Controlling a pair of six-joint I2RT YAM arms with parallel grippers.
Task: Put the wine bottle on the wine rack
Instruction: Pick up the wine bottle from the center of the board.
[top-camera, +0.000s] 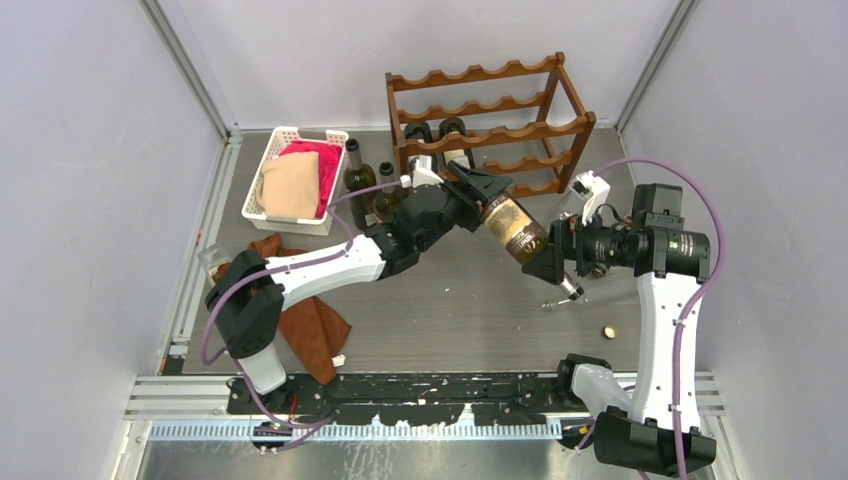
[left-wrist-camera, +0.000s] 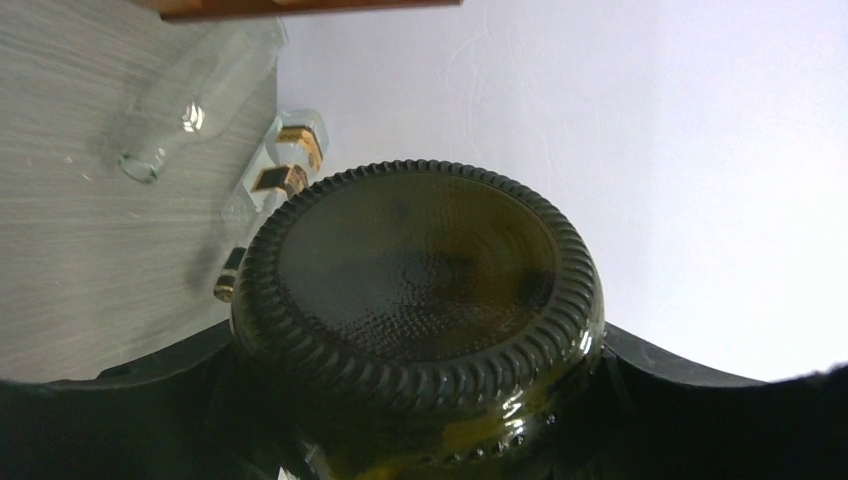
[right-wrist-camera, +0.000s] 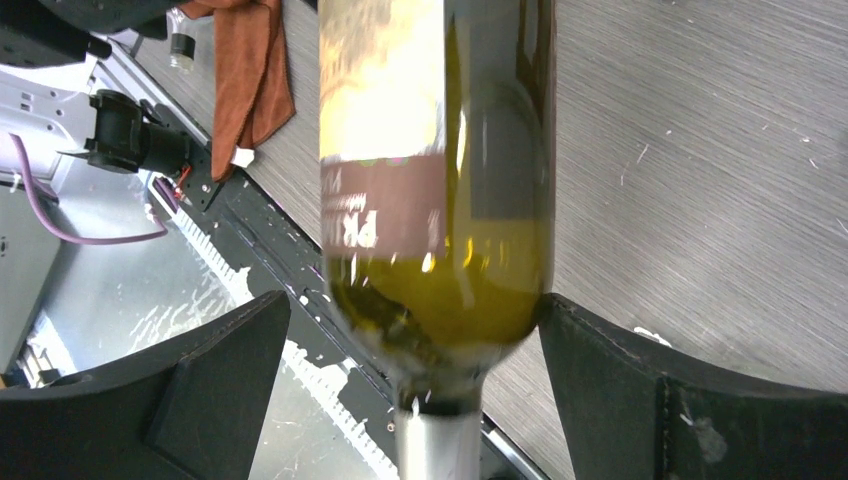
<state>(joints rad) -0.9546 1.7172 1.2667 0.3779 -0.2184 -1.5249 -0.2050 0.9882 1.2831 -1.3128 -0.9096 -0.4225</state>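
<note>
1. The wine bottle (top-camera: 513, 228) hung tilted above the table (top-camera: 450, 310), just in front of the wine rack (top-camera: 490, 110).
2. The left gripper (left-wrist-camera: 415, 400) clamped its base end.
3. The right gripper (right-wrist-camera: 415, 305) straddled the shoulder with its jaws parted, one finger off the glass.
4. The label (right-wrist-camera: 385, 150) carried lettering too blurred to read.

The bottle (top-camera: 513, 228) in front of the rack (top-camera: 480, 73) is glossy dark green glass with a paper label (right-wrist-camera: 385, 130). Its base (left-wrist-camera: 420, 280) is stippled, with a ribbed rim. The rack is smooth reddish-brown wood. The counter (top-camera: 470, 310) is matt grey, finely grained and scratched. Left of the rack, a white plastic basket (top-camera: 285, 133) holds soft fabric (top-camera: 292, 185), and a brown cloth (top-camera: 310, 325) lies nearer. The right tool (right-wrist-camera: 415, 330) has matt black fingers (right-wrist-camera: 640, 400).
</note>
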